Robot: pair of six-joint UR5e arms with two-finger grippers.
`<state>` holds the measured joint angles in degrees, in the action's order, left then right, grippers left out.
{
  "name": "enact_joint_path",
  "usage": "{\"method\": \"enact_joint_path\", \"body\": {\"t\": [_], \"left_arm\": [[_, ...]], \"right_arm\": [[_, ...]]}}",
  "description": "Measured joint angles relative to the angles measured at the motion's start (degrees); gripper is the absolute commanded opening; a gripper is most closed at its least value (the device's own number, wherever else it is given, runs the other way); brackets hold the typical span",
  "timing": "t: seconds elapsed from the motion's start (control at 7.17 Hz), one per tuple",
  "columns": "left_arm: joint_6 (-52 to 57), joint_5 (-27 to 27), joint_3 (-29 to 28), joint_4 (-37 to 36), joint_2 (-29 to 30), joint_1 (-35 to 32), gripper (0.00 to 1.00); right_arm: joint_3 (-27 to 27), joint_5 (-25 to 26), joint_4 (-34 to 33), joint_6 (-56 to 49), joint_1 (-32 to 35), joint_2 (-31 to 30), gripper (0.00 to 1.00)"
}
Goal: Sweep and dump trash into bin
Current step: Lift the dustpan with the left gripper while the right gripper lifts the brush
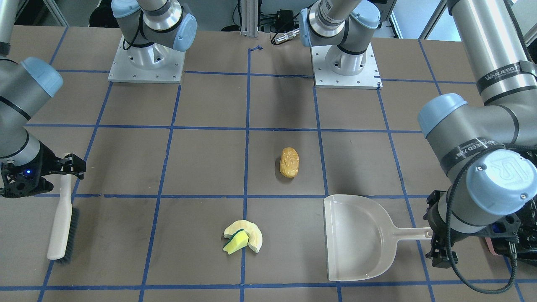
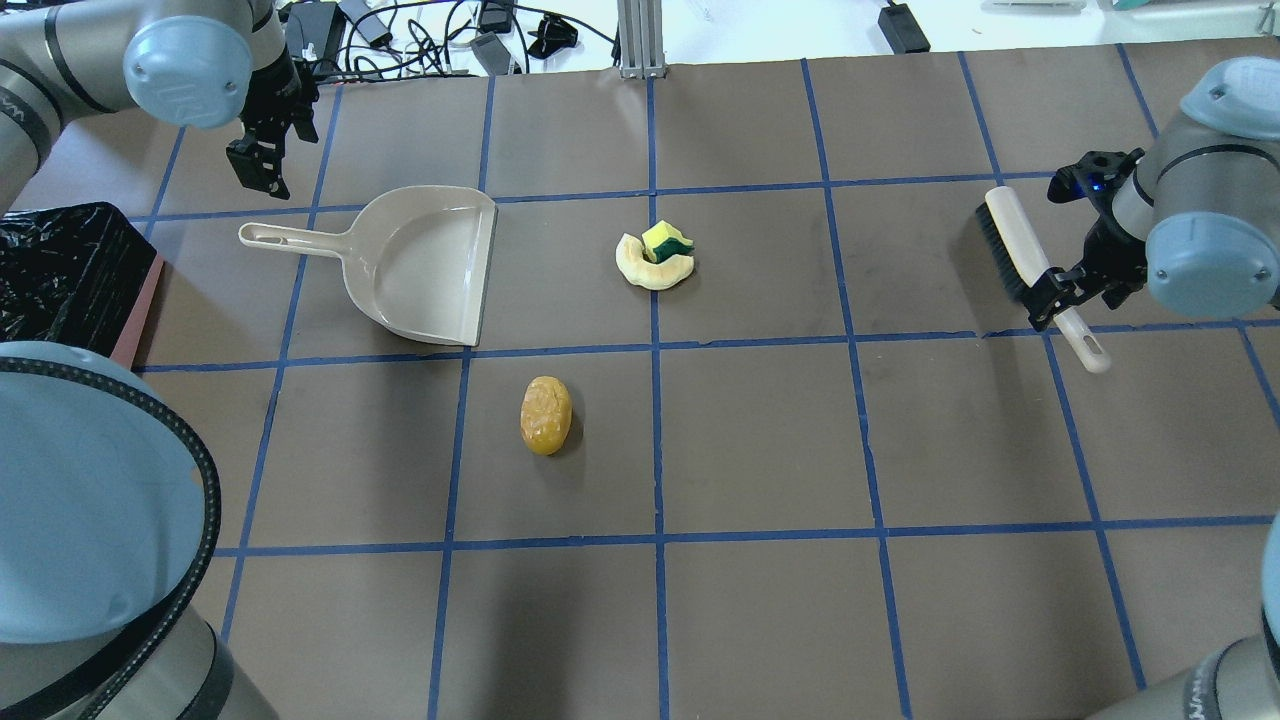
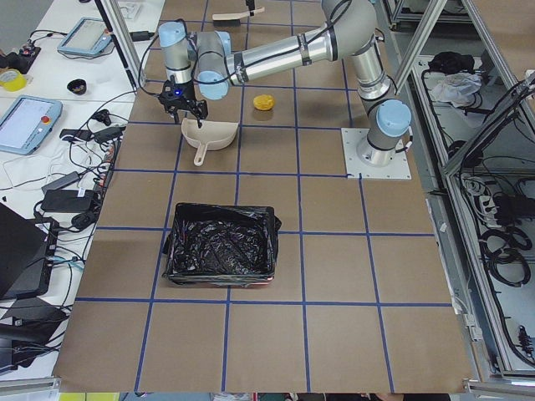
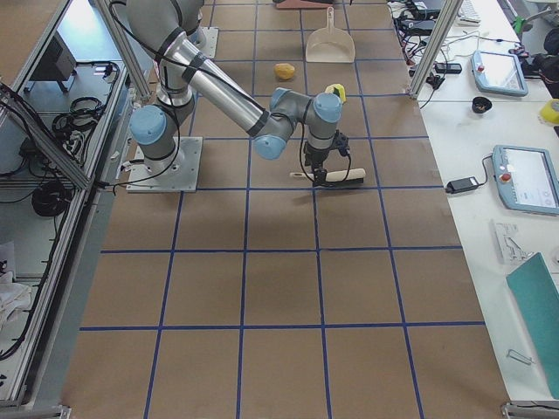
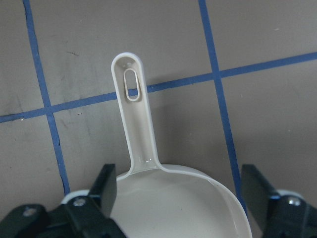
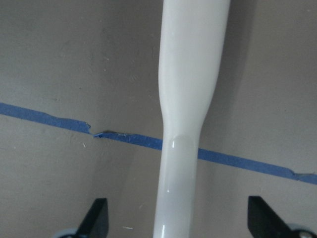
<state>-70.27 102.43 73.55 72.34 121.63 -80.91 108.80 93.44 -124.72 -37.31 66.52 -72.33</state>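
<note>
At the overhead view's left edge you had the bin, black-lined, well apart from the trash. Next came the left gripper: its fingers were spread wide and hovered over the dustpan, gripping nothing. The pan's handle ran lengthwise toward the bin side, and its mouth faced the trash. The wrist view placed the fingers either side of the point where handle met pan, so a descent and closure looked to be the next requirement. The golden-brown lump lay near the mouth's near corner, apart from it. The rind, with the sponge piece touching its inner curve, lay level with the mouth, farther right. At far right the brush lay slantwise, bristles toward the trash. The right gripper straddled the brush's grip end with fingers wide, not touching it. Each arm was nearest its own tool.
</note>
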Motion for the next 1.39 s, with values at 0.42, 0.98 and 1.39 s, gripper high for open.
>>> {"method": "enact_joint_path", "body": {"t": [0.42, 0.98, 1.39], "left_arm": [[-4.24, 0.64, 0.44, 0.39, 2.51, 1.18, 0.86], [-10.17, 0.66, 0.85, 2.59, 3.57, 1.35, 0.85], [-11.04, 1.44, 2.99, 2.06, 4.24, 1.61, 0.85]], "right_arm": [[1.23, 1.95, -0.65, 0.62, -0.69, -0.63, 0.87], [3.47, 2.54, -0.66, 3.09, -0.94, -0.73, 0.70], [3.84, 2.36, -0.87, 5.17, -0.94, -1.53, 0.62]]}}
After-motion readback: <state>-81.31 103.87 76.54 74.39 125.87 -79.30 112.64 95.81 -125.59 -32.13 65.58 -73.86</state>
